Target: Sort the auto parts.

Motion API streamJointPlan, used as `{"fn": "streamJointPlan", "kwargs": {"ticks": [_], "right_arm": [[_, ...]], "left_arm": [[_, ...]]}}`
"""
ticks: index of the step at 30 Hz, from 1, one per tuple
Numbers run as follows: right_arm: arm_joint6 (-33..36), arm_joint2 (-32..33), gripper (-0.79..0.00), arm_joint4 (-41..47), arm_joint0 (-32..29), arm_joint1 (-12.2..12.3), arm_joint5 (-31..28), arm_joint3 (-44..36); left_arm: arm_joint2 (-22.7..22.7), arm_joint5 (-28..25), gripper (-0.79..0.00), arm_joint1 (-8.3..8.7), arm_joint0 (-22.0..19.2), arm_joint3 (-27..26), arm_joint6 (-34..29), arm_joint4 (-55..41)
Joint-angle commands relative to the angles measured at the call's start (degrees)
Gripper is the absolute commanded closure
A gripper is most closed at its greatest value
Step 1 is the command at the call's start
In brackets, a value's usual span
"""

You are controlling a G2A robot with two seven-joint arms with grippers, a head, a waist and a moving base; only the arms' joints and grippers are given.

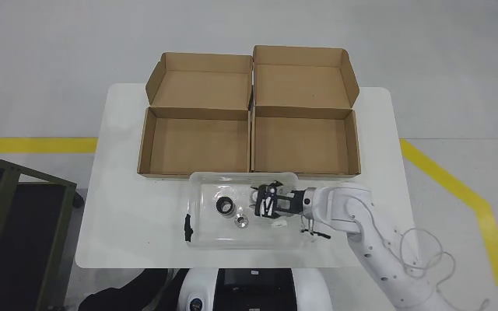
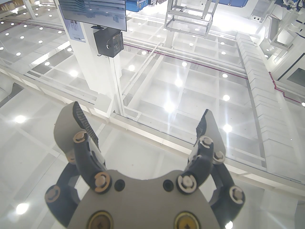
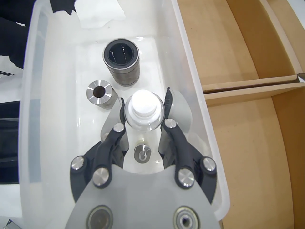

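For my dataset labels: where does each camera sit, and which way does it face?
Top view: above the arms, looking down at table, boxes, clear bin; right arm shows.
Left wrist view: faces up at ceiling; open left end effector shows.
Right wrist view: looks down into bin; right end effector grips white-capped part.
Top and right wrist views share bin, boxes.

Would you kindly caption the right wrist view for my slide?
Right gripper grips a white-capped clear part in the plastic bin, beside a linear bearing and steel bushing.
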Motion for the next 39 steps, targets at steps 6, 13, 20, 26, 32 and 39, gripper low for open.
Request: {"fn": "streamJointPlan", "kwargs": {"ticks": [6, 13, 20, 26, 32, 39], "right_arm": [[-0.3, 3.0, 0.0, 3.4, -2.4, 0.9, -1.2, -7.7], [-2.2, 5.2, 0.0, 9.6, -3.1, 1.5, -1.1, -10.8], [-6.3, 6.0, 0.0, 15.8, -2.0, 1.5, 0.4, -11.4], [-10.3, 7.7, 0.0, 21.9, 0.1, 1.7, -0.4, -10.2], [-13.6, 11.4, 0.0, 28.0, 1.0, 2.1, -0.5, -8.9], [-19.3, 18.1, 0.0, 33.4, 0.0, 2.6, 0.5, -8.6]], "left_arm": [[0.0, 0.0, -0.785, 0.0, 0.0, 0.0, 0.0, 0.0], [0.0, 0.0, -0.785, 0.0, 0.0, 0.0, 0.0, 0.0], [0.0, 0.0, -0.785, 0.0, 0.0, 0.0, 0.0, 0.0], [0.0, 0.0, -0.785, 0.0, 0.0, 0.0, 0.0, 0.0], [0.0, 0.0, -0.785, 0.0, 0.0, 0.0, 0.0, 0.0], [0.0, 0.0, -0.785, 0.0, 0.0, 0.0, 0.0, 0.0]]}}
